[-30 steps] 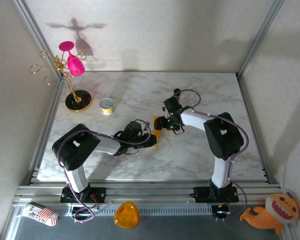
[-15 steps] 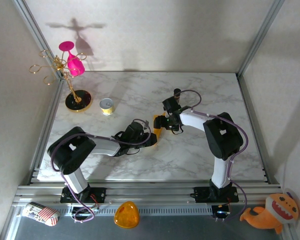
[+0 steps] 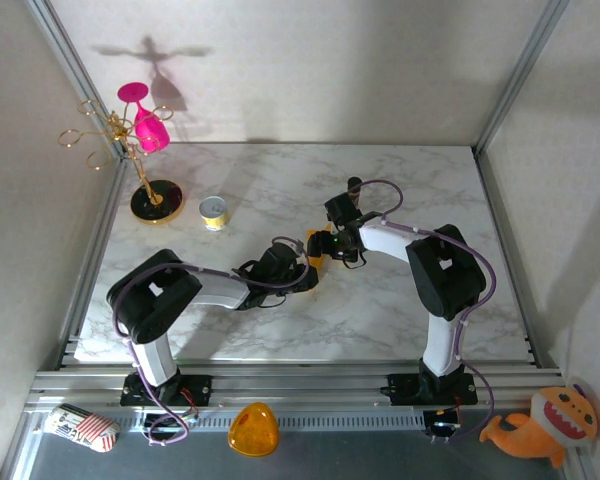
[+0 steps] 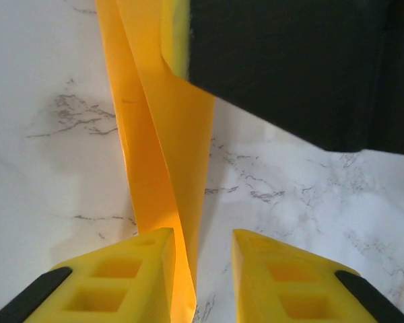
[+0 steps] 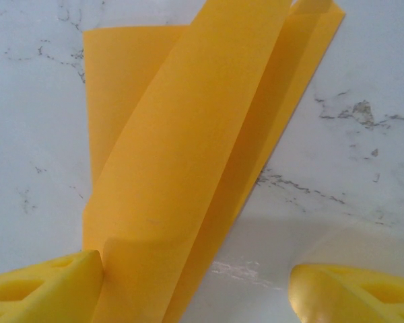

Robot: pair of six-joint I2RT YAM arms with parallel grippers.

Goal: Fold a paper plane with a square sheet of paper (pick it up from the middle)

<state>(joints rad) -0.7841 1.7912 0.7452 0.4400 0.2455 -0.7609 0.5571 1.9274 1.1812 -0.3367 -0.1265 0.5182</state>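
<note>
The square sheet of paper (image 5: 188, 168), creased into a long wedge with raised flaps, rests in the middle of the surface (image 3: 400, 310), the left fingers (image 4: 128, 276) narrowly apart around its end and the right fingers (image 5: 34, 289) wide apart beside it, probably to steady the next fold.

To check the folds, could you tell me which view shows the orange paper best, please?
The right wrist view: the paper lies broad there, its folded layers clear. The left wrist view gives a narrow folded strip of it; the top view, a small, distant orange patch.
</note>
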